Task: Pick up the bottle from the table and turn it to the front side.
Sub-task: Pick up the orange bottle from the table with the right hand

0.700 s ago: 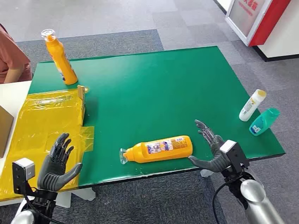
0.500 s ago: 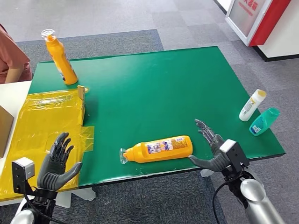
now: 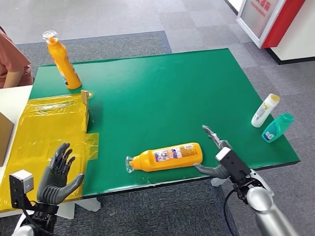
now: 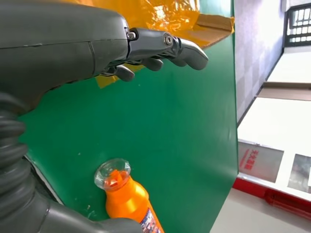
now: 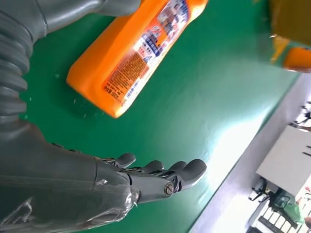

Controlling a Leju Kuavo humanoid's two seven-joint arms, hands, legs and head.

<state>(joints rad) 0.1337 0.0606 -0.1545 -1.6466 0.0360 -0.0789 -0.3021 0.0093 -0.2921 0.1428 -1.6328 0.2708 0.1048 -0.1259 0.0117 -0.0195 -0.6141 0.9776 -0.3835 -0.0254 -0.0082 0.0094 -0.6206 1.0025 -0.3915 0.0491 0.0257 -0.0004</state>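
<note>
A: Two hands — what are they doing?
B: The left hand (image 3: pixel 55 176) and right hand (image 3: pixel 215 158) are spreading, gripping nothing.
A: The orange bottle (image 3: pixel 169 156)?
B: Lying on the green table (image 3: pixel 167 93), just beside the right hand.

**Open green surface around the lying bottle**

The orange plastic bottle (image 3: pixel 166 157) lies on its side near the front edge of the green tabletop (image 3: pixel 159 93), with bare green behind it and on both sides. The right hand (image 3: pixel 217 160), fingers spread, is just beside its base. A yellow-wrapped flat box (image 3: pixel 44 132) occupies the left; an upright orange bottle (image 3: pixel 62 61), a white bottle (image 3: pixel 265 110) and a teal bottle (image 3: pixel 277 127) stand well apart.
</note>
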